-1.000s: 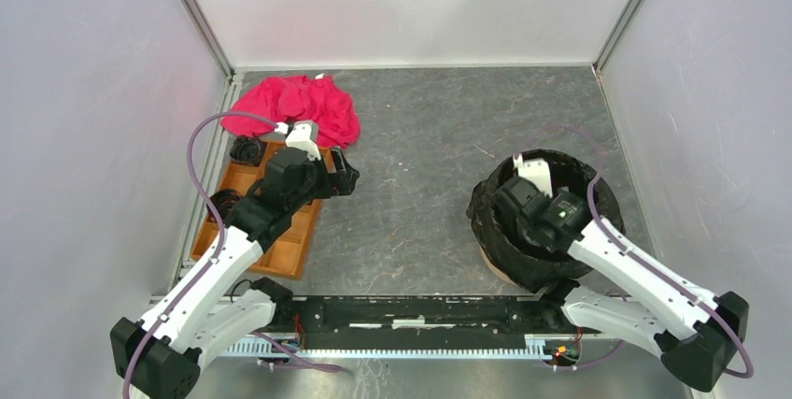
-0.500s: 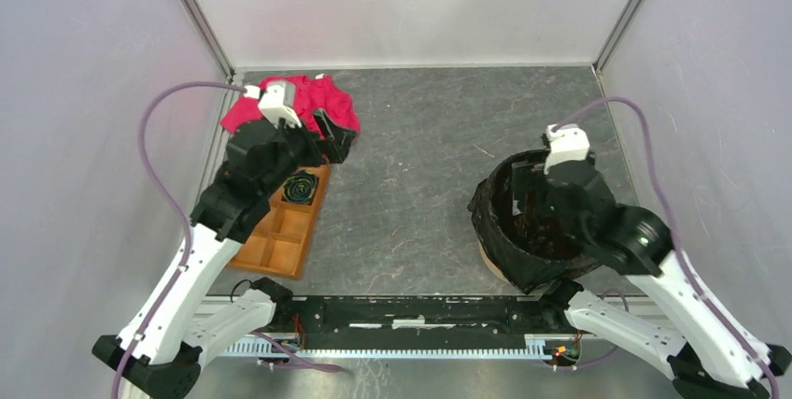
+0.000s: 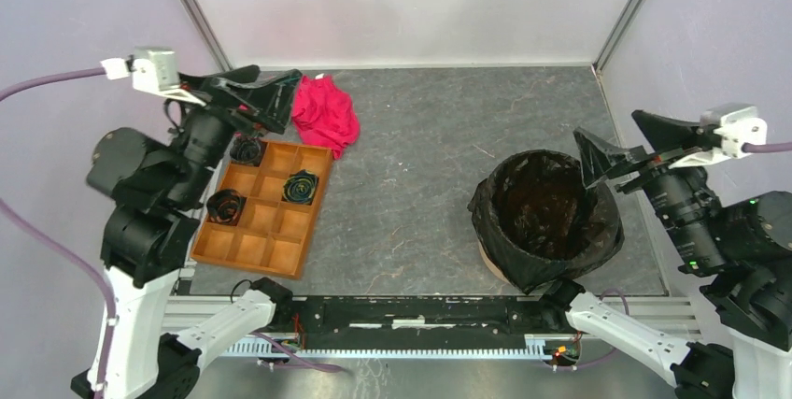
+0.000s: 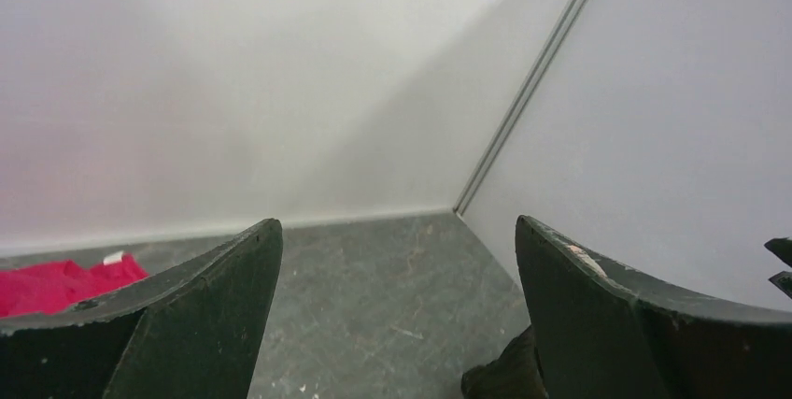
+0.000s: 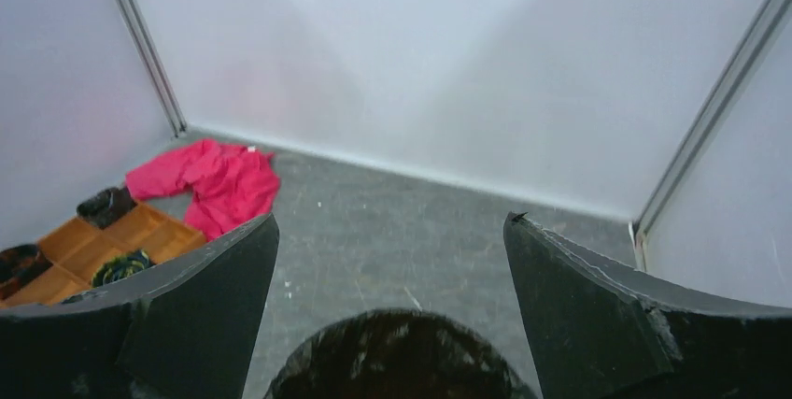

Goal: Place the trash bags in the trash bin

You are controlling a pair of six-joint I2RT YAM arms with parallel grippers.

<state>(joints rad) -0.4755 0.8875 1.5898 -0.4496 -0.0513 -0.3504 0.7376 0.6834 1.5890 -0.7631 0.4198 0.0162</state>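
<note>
The black trash bag [image 3: 497, 229] lines the orange trash bin [image 3: 488, 262] on the right of the desk [image 3: 420, 184], with its edge folded over the rim to hold the mouth open (the job looks finished). The left pincer [image 3: 271, 91] and the right pincer [image 3: 624, 142] hang wide and empty, high above everything.

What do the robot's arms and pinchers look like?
The left arm and right arm are white tubes with chunky black joints. The left gripper and right gripper each have two flat, black, wedge-shaped fingers. Beside each sits a small white box with a purple cable trailing off.
</note>
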